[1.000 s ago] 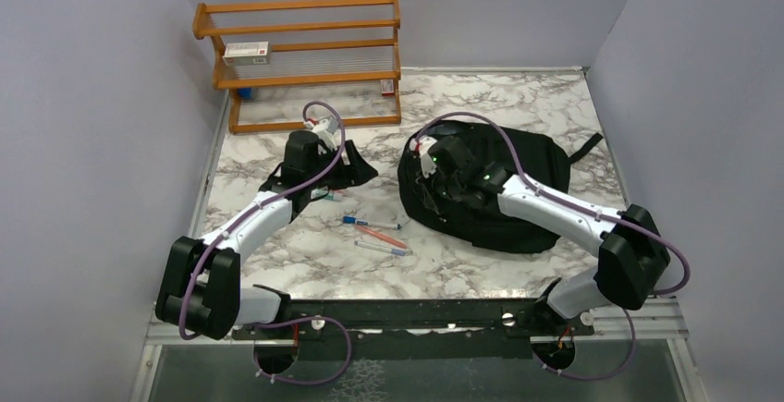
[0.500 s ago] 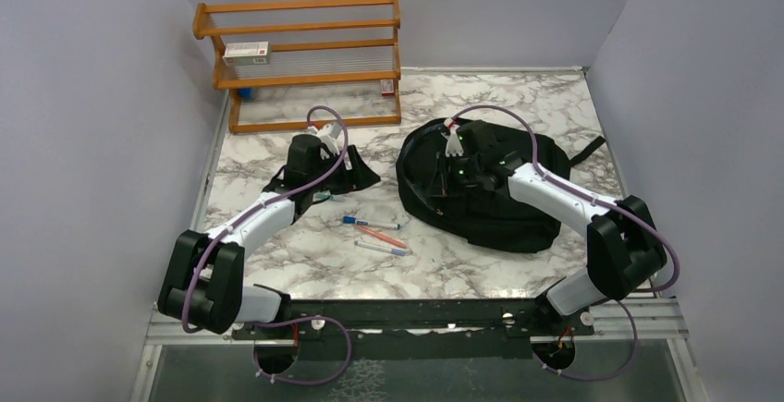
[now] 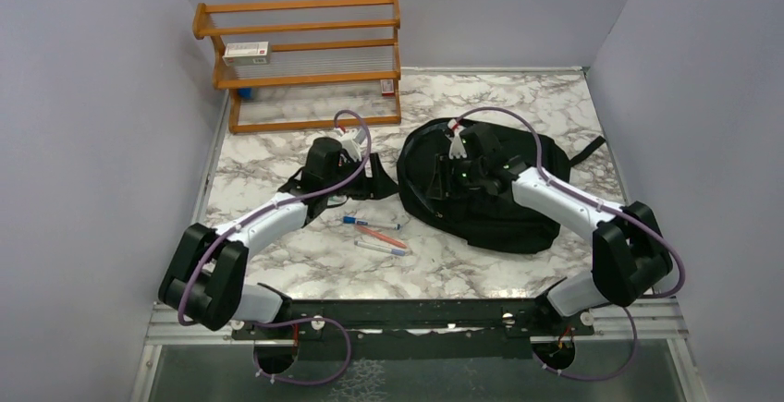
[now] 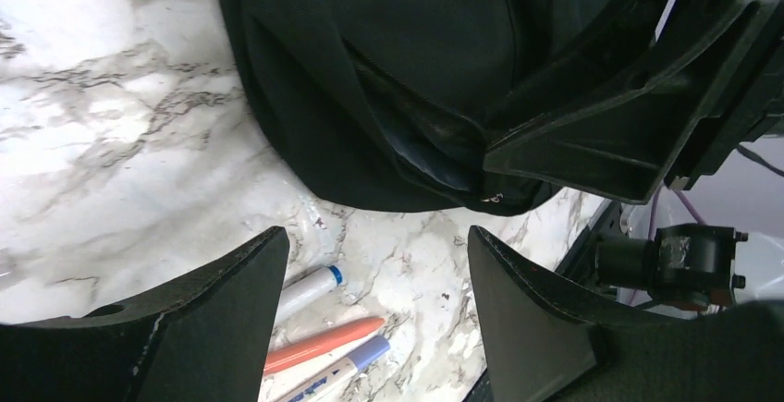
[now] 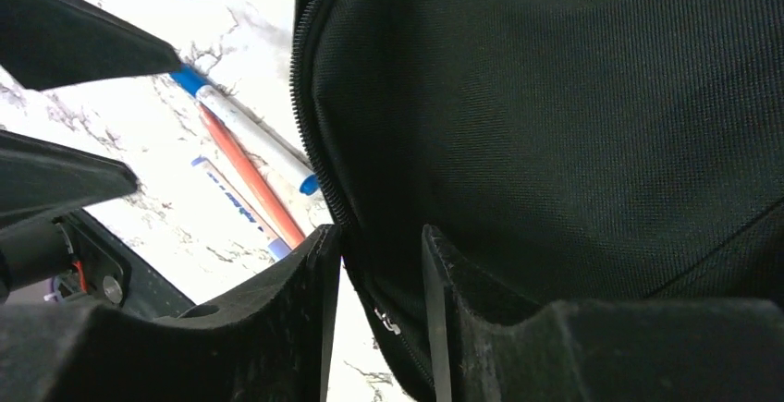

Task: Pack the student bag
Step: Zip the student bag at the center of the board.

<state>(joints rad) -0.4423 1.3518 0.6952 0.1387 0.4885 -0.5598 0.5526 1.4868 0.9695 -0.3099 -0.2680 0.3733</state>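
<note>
Black zipper edge of student bag (image 3: 481,222) vanishes inside right tool (image 5: 379,236).

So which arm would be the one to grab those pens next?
Left, probably. The left tool is open, empty and right beside the pens. The right tool is opening over the student bag at its zipper edge.

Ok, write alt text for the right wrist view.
The right hand is opening over the zippered edge of the student bag, whose black fabric fills most of the frame. To the left, pens lie on the marble table beside the bag.
</note>
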